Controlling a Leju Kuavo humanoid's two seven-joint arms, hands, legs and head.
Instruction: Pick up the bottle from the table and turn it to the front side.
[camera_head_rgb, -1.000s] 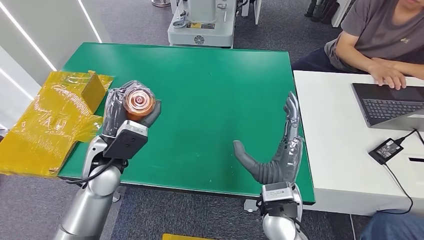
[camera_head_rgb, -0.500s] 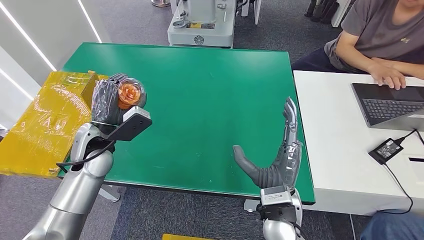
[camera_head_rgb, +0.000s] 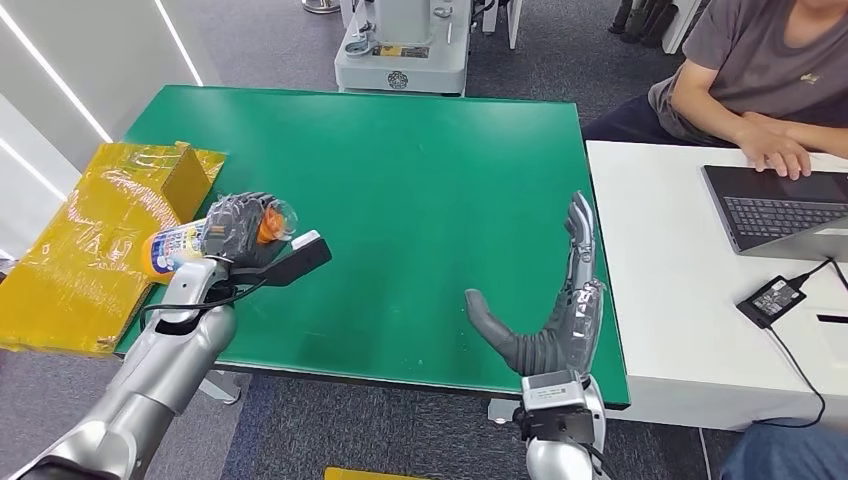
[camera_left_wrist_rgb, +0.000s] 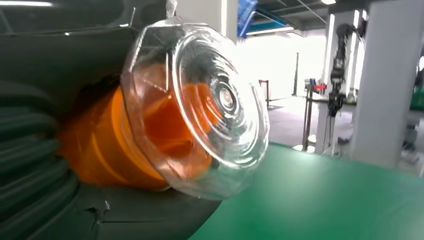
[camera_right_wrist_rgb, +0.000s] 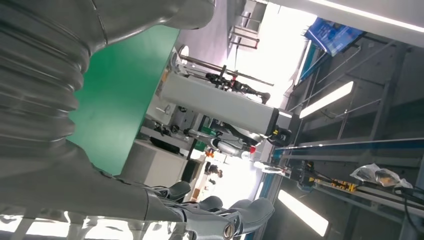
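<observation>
My left hand (camera_head_rgb: 238, 231) grips the bottle (camera_head_rgb: 180, 244) above the green table's (camera_head_rgb: 420, 180) left edge. The bottle lies on its side: its white and yellow labelled body sticks out to the left, and its orange neck and clear cap (camera_head_rgb: 278, 218) point right. The left wrist view shows the clear faceted cap (camera_left_wrist_rgb: 210, 110) and orange neck (camera_left_wrist_rgb: 105, 145) close up, wrapped by my dark fingers (camera_left_wrist_rgb: 30, 150). My right hand (camera_head_rgb: 560, 300) stands open near the table's front right, fingers straight and close together, thumb out to the left. Its ribbed cover (camera_right_wrist_rgb: 40, 85) and fingers (camera_right_wrist_rgb: 220, 215) hold nothing.
A yellow wrapped package (camera_head_rgb: 100, 240) lies on the table's left end, right under the bottle's base. A person (camera_head_rgb: 760, 90) sits at a white desk (camera_head_rgb: 680, 300) on the right with a laptop (camera_head_rgb: 780, 210). A grey machine base (camera_head_rgb: 400, 50) stands behind the table.
My left hand has turned the bottle from upright, cap facing the head camera, to lying sideways with the label showing. The right hand has stayed in place.
</observation>
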